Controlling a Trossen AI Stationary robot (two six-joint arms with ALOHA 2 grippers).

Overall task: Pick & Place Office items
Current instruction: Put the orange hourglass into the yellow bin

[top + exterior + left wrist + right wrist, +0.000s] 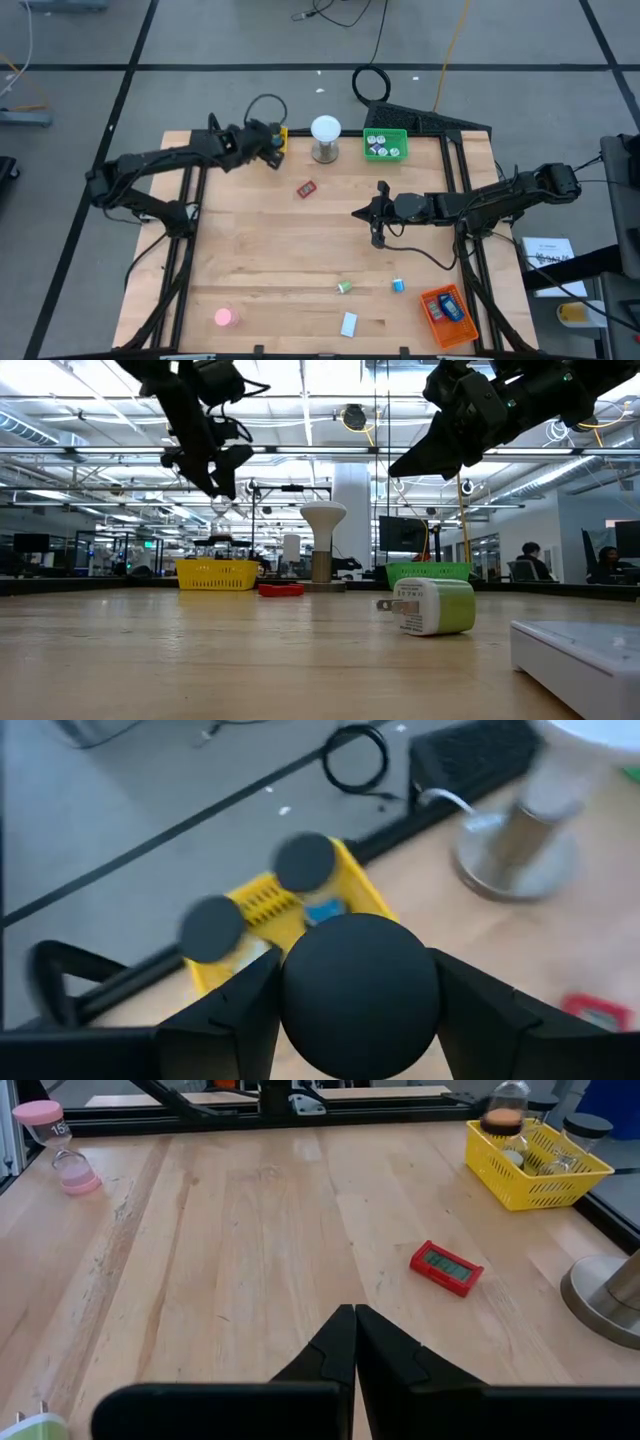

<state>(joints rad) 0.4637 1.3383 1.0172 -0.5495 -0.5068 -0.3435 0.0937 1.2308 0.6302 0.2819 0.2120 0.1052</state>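
My left gripper [272,148] hangs at the far left over the yellow tray [360,890], shut on a glass timer with black round caps [503,1112]. Two more black caps [305,860] stand in that tray. My right gripper [355,1320] is shut and empty above the table's middle right [376,218]. A red block [306,189] lies flat on the wood between the two arms. Near the front edge lie a green-and-white plug [430,607], a small blue plug [398,286], a white block [349,323] and a pink timer [224,318]. My left gripper pinches the timer's black round cap [360,982] between its two fingers, one on each side. The fingers slant downward toward the table's far edge. The timer is lifted clear, above the yellow tray.
A white ball on a metal stand [325,138] stands just right of the yellow tray, with a green tray [385,145] beyond it. An orange tray [445,315] sits at the front right corner. Bare wood lies around the red block.
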